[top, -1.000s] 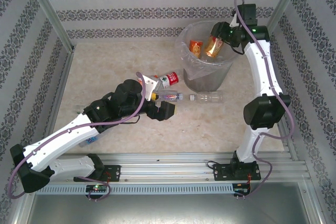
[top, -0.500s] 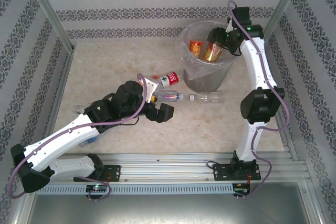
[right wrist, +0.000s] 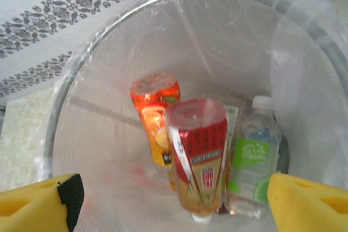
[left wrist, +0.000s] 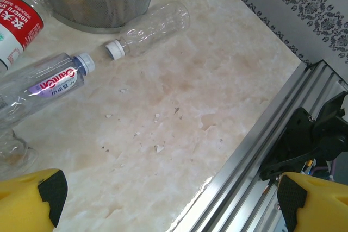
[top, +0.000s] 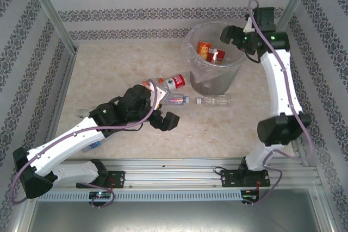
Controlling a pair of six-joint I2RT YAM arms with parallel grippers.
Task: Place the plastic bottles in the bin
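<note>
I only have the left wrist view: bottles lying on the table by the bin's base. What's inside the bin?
Observer: Three are in the bin: an orange-labelled bottle, a red-labelled bottle and a green-labelled bottle.
Operator: Is the right gripper holding anything?
Observer: No. The right gripper is over the bin, open, with nothing between its fingers.
</note>
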